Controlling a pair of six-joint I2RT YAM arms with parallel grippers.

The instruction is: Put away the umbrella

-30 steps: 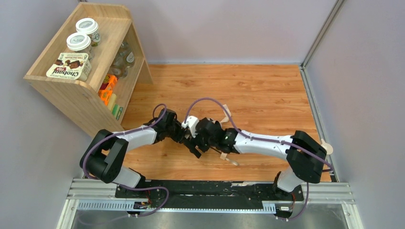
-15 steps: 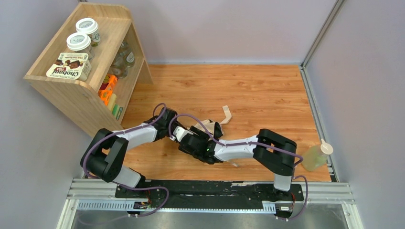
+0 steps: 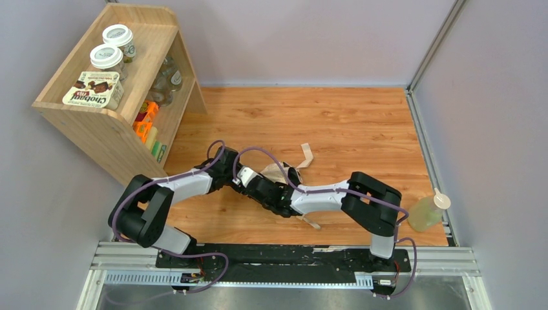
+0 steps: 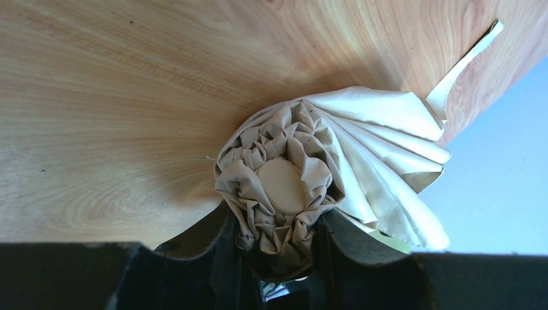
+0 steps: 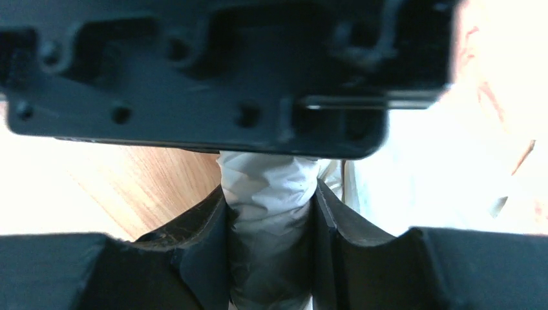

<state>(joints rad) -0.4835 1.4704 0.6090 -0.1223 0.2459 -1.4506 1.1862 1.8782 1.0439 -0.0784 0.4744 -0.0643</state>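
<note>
While the left gripper (image 4: 279, 250) and right gripper (image 5: 271, 223) each pinch its bunched fabric, we see the umbrella (image 3: 279, 172) mid-frame in the top view, its long axis roughly left-right and its cap end pointing left.

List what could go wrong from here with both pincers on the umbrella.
The left pincer and right pincer seem to clamp only soft folds of the umbrella, so it may slip free. The loose strap sticks out sideways and could snag. Both pincers crowd together, so they may collide.
</note>
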